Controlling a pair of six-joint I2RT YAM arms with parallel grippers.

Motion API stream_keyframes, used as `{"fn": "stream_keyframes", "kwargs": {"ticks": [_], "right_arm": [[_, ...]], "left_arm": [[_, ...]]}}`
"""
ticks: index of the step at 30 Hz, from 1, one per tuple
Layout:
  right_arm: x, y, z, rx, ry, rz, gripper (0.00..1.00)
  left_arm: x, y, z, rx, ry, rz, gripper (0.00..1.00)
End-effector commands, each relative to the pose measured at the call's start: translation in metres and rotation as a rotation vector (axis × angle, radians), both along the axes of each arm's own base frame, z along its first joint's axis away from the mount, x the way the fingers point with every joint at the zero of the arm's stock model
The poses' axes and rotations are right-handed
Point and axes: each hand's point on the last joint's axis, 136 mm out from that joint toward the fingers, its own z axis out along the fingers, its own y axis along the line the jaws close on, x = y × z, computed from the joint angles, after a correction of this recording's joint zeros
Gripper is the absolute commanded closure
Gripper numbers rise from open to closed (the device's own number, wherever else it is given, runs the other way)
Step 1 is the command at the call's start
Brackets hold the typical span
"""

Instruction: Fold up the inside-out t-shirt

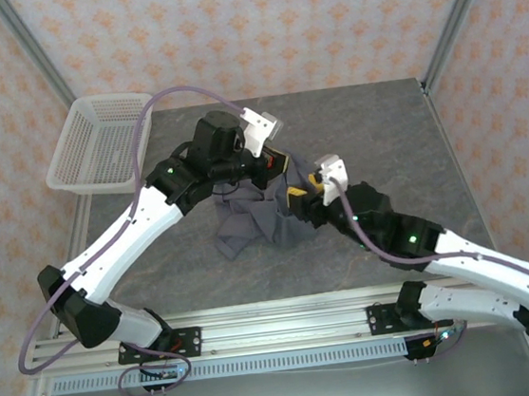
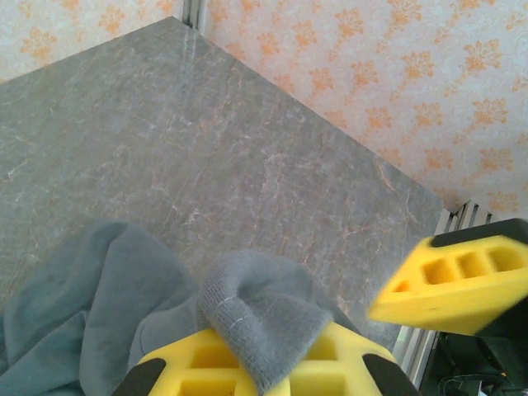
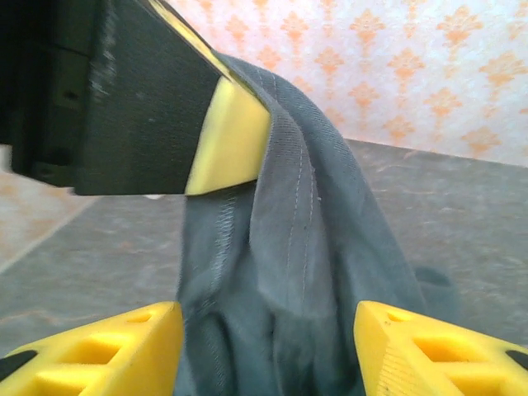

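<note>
My left gripper (image 2: pixel 260 373) is pressed together on the t-shirt (image 1: pixel 246 221). In the left wrist view a thick fold of the dark grey cloth bulges up from between my yellow pads (image 2: pixel 194 370) at the bottom centre of the frame. More of the cloth slumps away toward the lower left.

My right gripper (image 3: pixel 268 351) is spread. In the right wrist view its two yellow fingers (image 3: pixel 107 359) sit in the lower left and lower right corners, well apart. A hanging column of the cloth drops between them. I cannot tell whether the left finger touches the cloth's edge or only lies just beside it. The cloth rises toward the upper left of that frame, where a yellow-tipped finger of my left gripper pinches it, with seam stitching showing just below.

From above, my two grippers meet near the centre of the frame, close together over the right part of the shirt. The shirt is a crumpled heap in the middle of the grey marbled table (image 1: pixel 386 132), its right side drawn up toward the grippers. A white mesh basket (image 1: pixel 96 145) sits at the upper left, on the table's far corner, well apart from the shirt.
</note>
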Motion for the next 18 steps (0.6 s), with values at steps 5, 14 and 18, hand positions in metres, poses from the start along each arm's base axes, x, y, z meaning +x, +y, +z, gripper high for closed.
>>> {"fn": "stream_keyframes", "kwargs": {"ticks": [5,14,18], "right_arm": [[0.032,0.011,-0.023,-0.358,-0.213,-0.040,0.50],[0.035,-0.004,-0.032,-0.250,-0.050,-0.049,1.00],[-0.001,0.001,0.019,0.040,-0.037,0.157,1.00]], "left_arm": [[0.001,0.001,0.012,-0.031,0.014,0.010,1.00],[0.010,0.016,0.003,0.044,-0.006,0.077,1.00],[0.037,0.051,-0.024,0.084,0.073,0.259,1.00]]}}
